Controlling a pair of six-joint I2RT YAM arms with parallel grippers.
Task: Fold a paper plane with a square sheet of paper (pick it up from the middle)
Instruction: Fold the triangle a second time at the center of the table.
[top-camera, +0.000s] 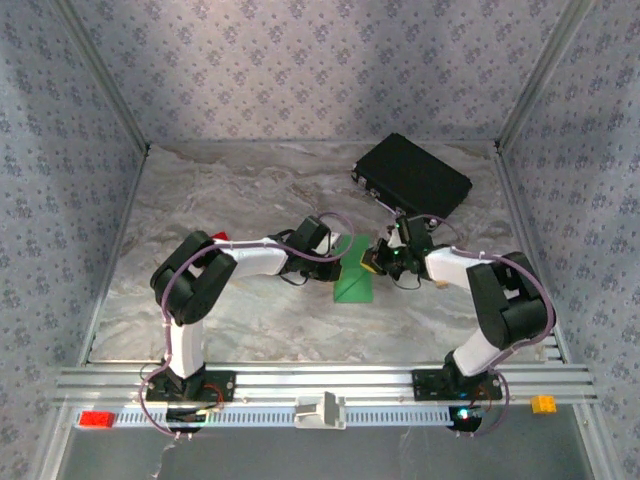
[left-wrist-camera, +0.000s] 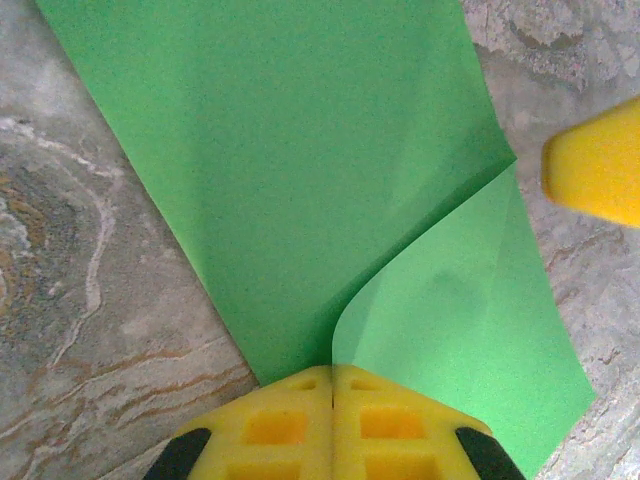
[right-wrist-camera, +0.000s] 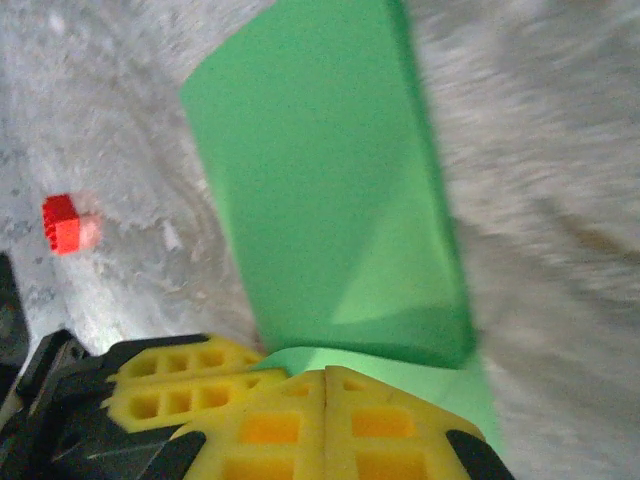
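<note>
The square sheet of paper (top-camera: 355, 283) lay partly folded near the middle of the marbled table (top-camera: 240, 190), between the two arms, one flap curling up off the layer beneath. The left gripper (left-wrist-camera: 332, 405) had its yellow fingers pressed fully together, and the flap's edge ran into their seam, so it seemed pinched there. The right gripper (right-wrist-camera: 326, 405) was likewise closed, its tips over the sheet's edge. A black case (top-camera: 412, 178) sat far right; a small red block (right-wrist-camera: 63, 222) lay well apart on the left.
</note>
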